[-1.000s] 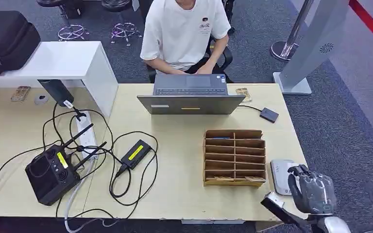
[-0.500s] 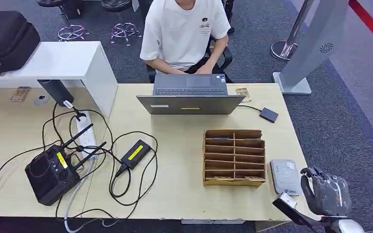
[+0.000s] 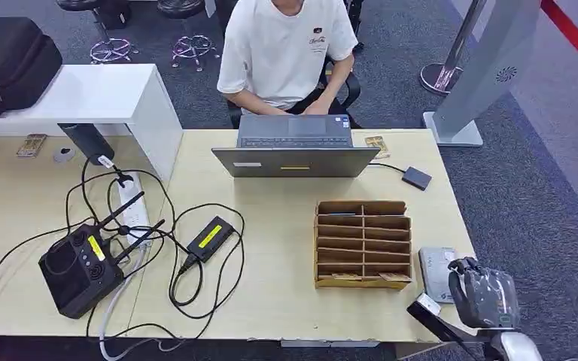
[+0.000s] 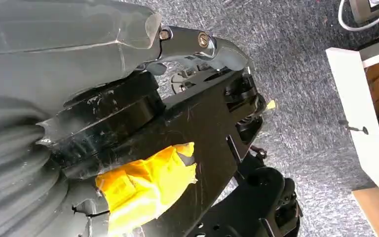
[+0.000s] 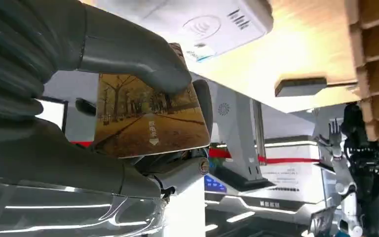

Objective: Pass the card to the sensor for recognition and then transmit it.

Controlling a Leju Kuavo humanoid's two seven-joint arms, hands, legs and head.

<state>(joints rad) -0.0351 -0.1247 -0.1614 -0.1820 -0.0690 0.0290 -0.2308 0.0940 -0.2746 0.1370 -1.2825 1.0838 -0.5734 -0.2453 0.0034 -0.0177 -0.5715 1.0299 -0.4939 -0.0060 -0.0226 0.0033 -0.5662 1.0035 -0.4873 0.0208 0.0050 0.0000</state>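
Card (image 5: 150, 116): brown, printed with a tree-lined path, pinched between the thumb and the darker fingers of the right hand (image 3: 483, 295). In the head view that hand sits at the table's (image 3: 271, 301) 4 o'clock corner, partly over the white card reader (image 3: 436, 272). Reader lies just at 3 o'clock of the cardboard sorter (image 3: 363, 243). Left hand (image 4: 79, 64) hangs over grey carpet; whether its fingers are apart or together, cannot tell. Laptop (image 3: 295, 147) at 12 o'clock, a person (image 3: 286, 49) seated behind it.
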